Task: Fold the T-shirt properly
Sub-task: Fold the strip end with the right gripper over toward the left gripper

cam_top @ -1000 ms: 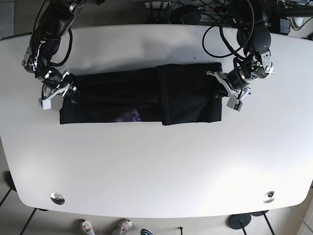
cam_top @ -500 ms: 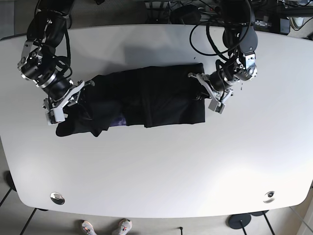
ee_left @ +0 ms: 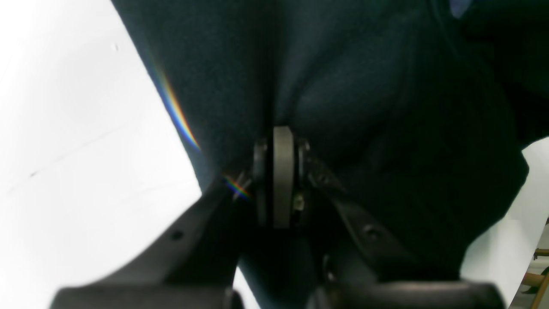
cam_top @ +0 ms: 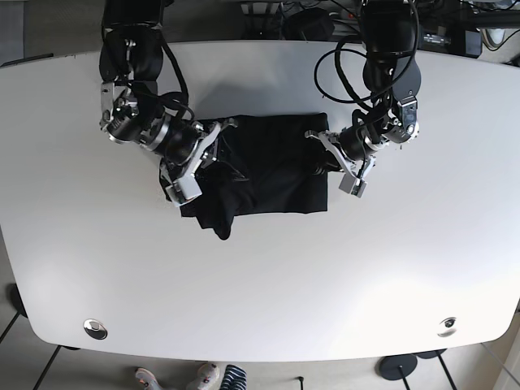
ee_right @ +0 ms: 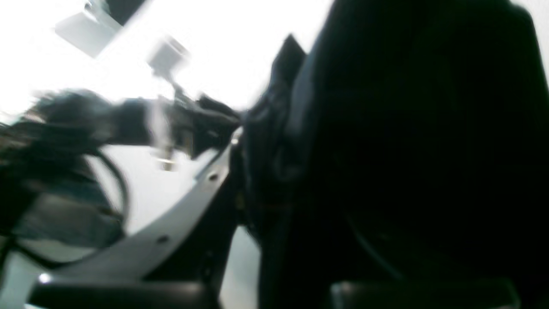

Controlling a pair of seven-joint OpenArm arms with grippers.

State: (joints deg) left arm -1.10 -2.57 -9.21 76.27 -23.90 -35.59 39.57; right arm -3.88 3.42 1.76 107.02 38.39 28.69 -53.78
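The black T-shirt (cam_top: pixel 272 166) lies bunched in the middle of the white table (cam_top: pixel 260 276), with a loose flap hanging toward the front at its left end. On the base view's right, my left gripper (cam_top: pixel 325 158) is shut on the shirt's right edge. The left wrist view shows its fingertips (ee_left: pixel 281 137) pinching the dark cloth (ee_left: pixel 364 107). On the base view's left, my right gripper (cam_top: pixel 205 154) holds the shirt's left end, lifted over the rest. The right wrist view is blurred, with dark cloth (ee_right: pixel 407 150) bunched against the gripper (ee_right: pixel 242 171).
Cables and equipment (cam_top: pixel 325 20) crowd the table's far edge. Two round metal fittings (cam_top: pixel 95 328) (cam_top: pixel 446 326) sit near the front corners. A person's shoes (cam_top: pixel 207 377) show below the front edge.
Both grippers have moved toward the table's centre. The right gripper carried the shirt's left end rightward over the rest, and the shirt went from a long strip to a short bunched block.
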